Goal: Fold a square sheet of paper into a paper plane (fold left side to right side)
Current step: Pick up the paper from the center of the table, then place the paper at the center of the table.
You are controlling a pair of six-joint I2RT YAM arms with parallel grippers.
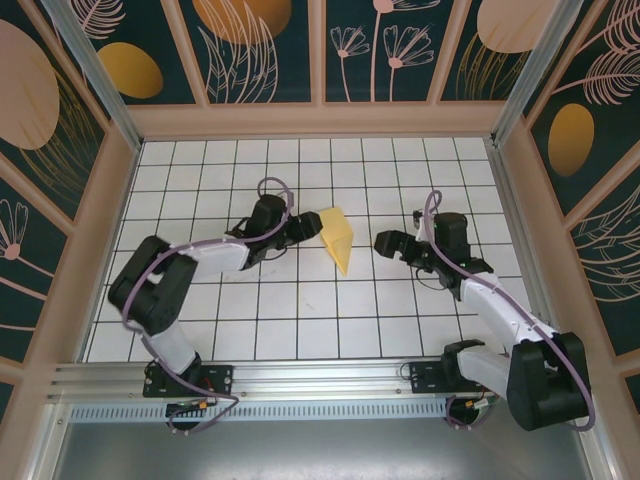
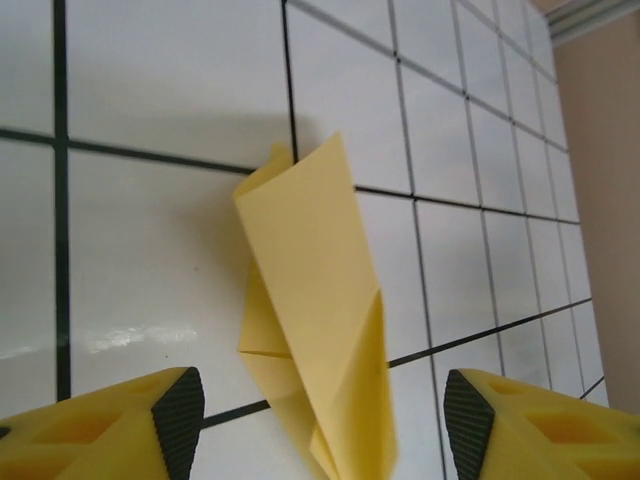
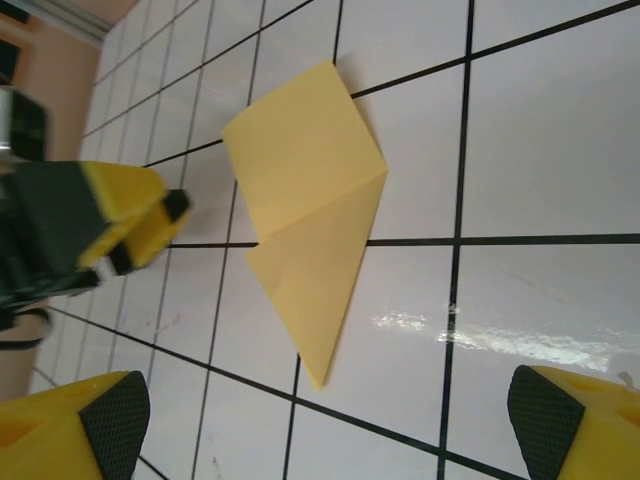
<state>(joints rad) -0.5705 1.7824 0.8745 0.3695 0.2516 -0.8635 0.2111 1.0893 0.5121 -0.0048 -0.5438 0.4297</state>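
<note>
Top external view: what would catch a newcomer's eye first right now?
The folded yellow paper, a pointed wedge, lies centrally on the white grid table. The left gripper sits open right at its left edge; the right gripper stands open off to its right, clear of it.

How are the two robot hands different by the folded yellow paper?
The left gripper sits right up at the folded yellow paper, whose end lies between its fingers; the right gripper stands back with bare tile between. The left gripper reaches from the paper's left, the right gripper from its right. Both have yellow fingers with black pads, both are open, and neither grips the paper.
</note>
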